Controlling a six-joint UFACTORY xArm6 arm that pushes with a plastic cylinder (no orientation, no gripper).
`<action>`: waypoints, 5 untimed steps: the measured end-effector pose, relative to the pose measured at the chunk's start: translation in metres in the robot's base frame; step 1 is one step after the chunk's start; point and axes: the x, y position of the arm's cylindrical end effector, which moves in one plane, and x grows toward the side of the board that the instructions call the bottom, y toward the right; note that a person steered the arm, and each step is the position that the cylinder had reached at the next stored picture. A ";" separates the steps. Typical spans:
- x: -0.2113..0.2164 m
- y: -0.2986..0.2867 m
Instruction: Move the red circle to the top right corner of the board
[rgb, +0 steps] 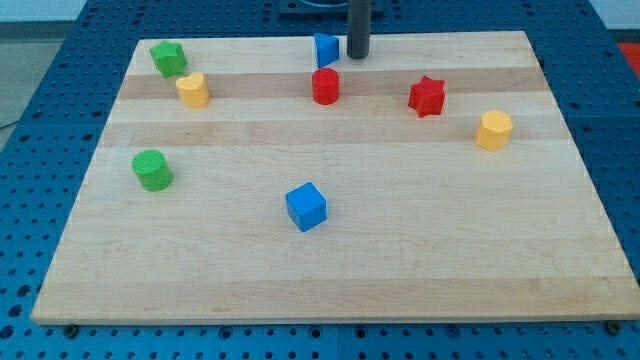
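The red circle (325, 86) sits on the wooden board (330, 250) near the view's top, slightly left of centre. My tip (357, 56) rests on the board at the view's top, just above and to the right of the red circle, apart from it. A blue triangular block (325, 49) stands right beside the tip, on its left, directly above the red circle.
A red star (427, 96) lies right of the red circle and a yellow hexagon (493, 130) farther right. A green star (168, 58), a yellow block (192, 90) and a green cylinder (152, 170) are on the left. A blue cube (306, 206) is at centre.
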 end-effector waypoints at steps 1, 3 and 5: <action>0.000 0.000; 0.001 0.019; 0.028 0.073</action>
